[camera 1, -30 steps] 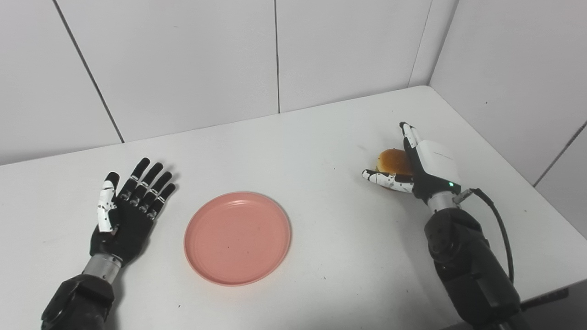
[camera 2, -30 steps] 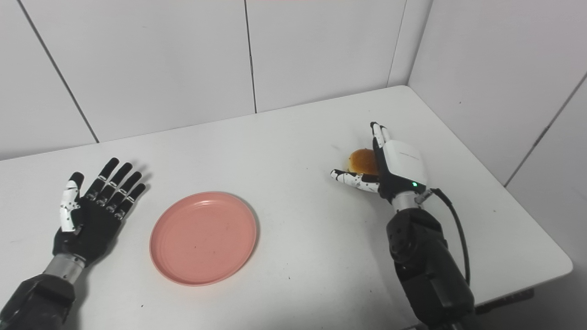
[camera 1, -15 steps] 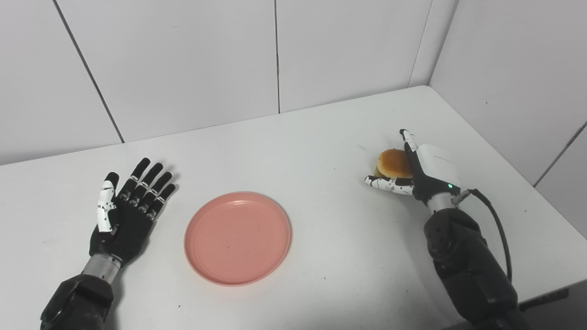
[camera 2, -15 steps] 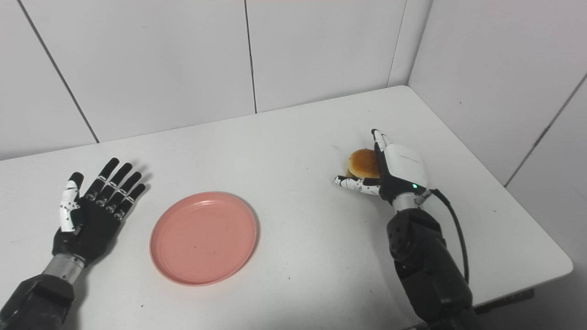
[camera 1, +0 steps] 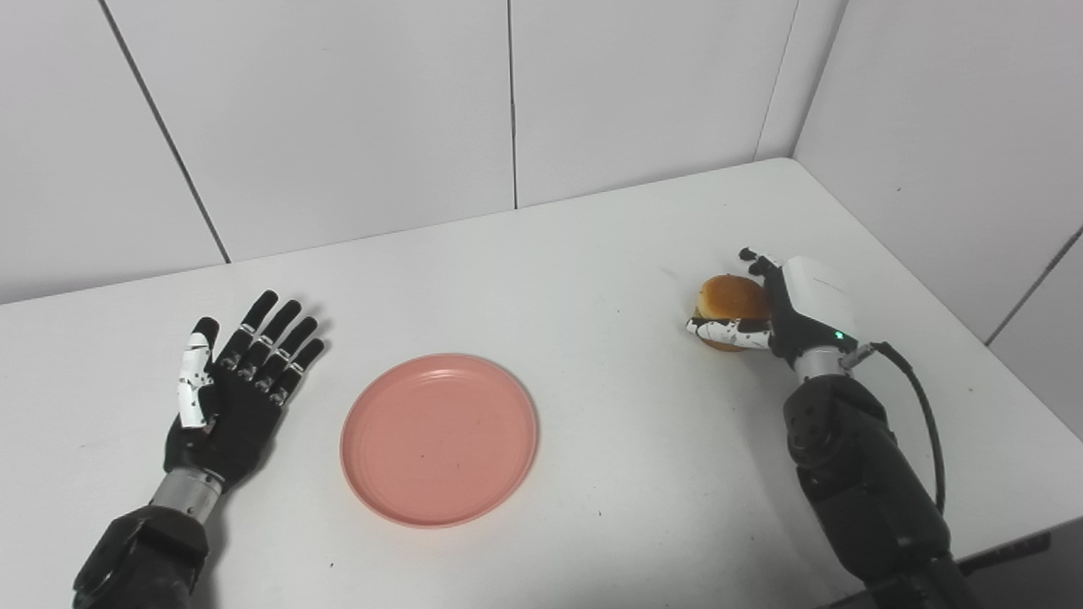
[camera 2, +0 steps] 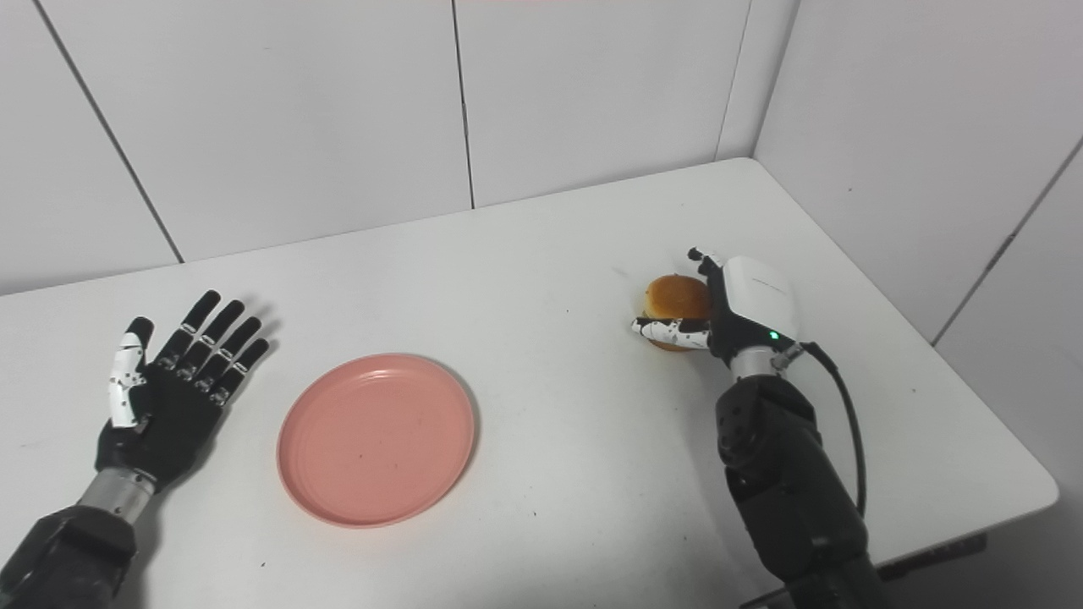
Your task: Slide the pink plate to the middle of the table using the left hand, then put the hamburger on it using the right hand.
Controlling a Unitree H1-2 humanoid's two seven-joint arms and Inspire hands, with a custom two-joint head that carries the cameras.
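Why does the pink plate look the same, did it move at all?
No. The pink plate lies at the same spot on the table, beside the open left robot hand.

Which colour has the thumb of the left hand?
White with black speckles on the thumb; the left hand is otherwise black. Left eye view shows it best.

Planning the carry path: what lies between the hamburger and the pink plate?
Nothing: only bare white table separates the brown-bunned hamburger from the round pink plate, clear in both eye views.
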